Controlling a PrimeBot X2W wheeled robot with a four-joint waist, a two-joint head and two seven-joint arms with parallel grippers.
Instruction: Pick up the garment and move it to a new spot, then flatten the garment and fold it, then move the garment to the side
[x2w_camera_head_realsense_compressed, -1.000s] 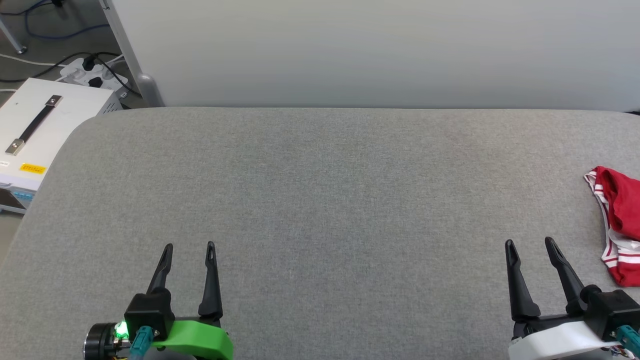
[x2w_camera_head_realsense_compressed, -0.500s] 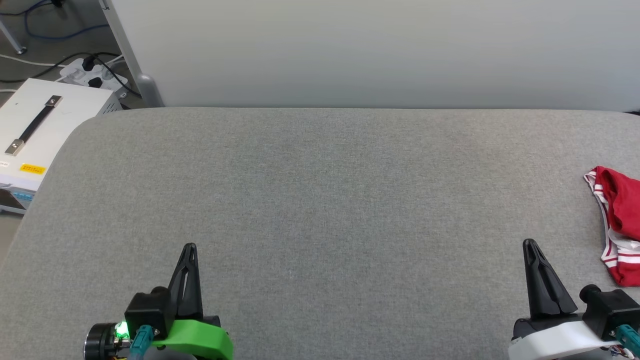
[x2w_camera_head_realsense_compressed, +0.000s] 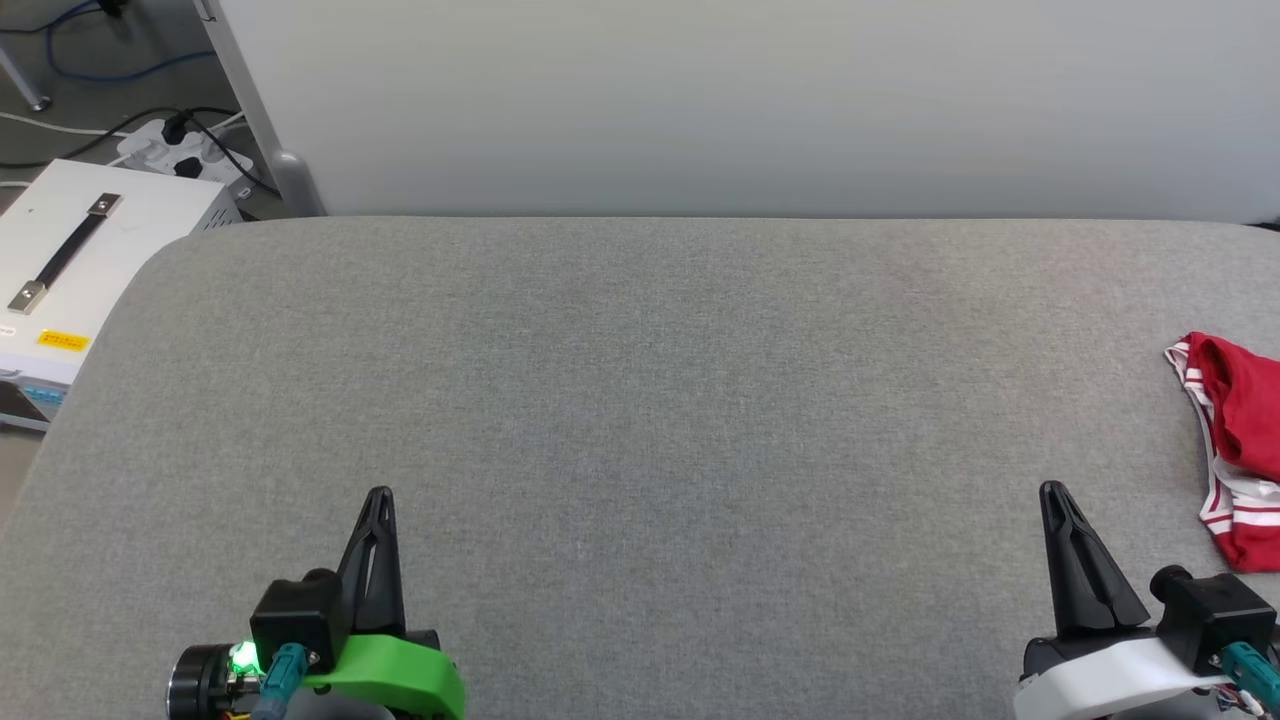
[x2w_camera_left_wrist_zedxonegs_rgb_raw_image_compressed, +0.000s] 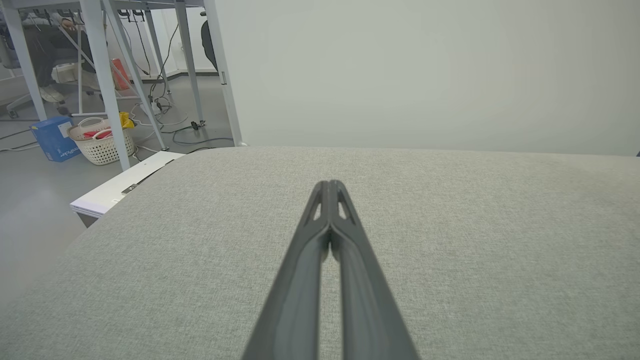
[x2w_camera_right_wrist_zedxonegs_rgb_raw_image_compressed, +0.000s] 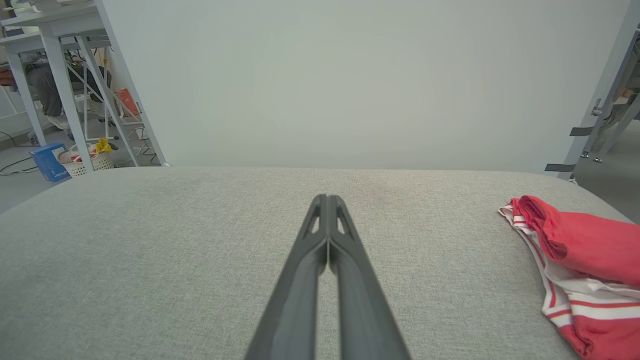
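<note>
Two grippers sit at the near edge of the grey table (x2w_camera_head_realsense_compressed: 640, 400) in the head view: the left gripper (x2w_camera_head_realsense_compressed: 380, 498) and the right gripper (x2w_camera_head_realsense_compressed: 1052, 492), each with fingers pressed together on nothing. The shirt (x2w_camera_head_realsense_compressed: 1238, 440) lies folded at the table's right edge, its length running far to near. In the left wrist view, the closed fingers point toward the table's far edge. In the right wrist view the shirt lies right of the closed fingers, apart from them, so I judge the right arm is nearer.

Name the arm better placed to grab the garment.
Right. The right pincer, shut, is close to the garment at the right edge; the left pincer, also shut, sits far across the grey surface.
</note>
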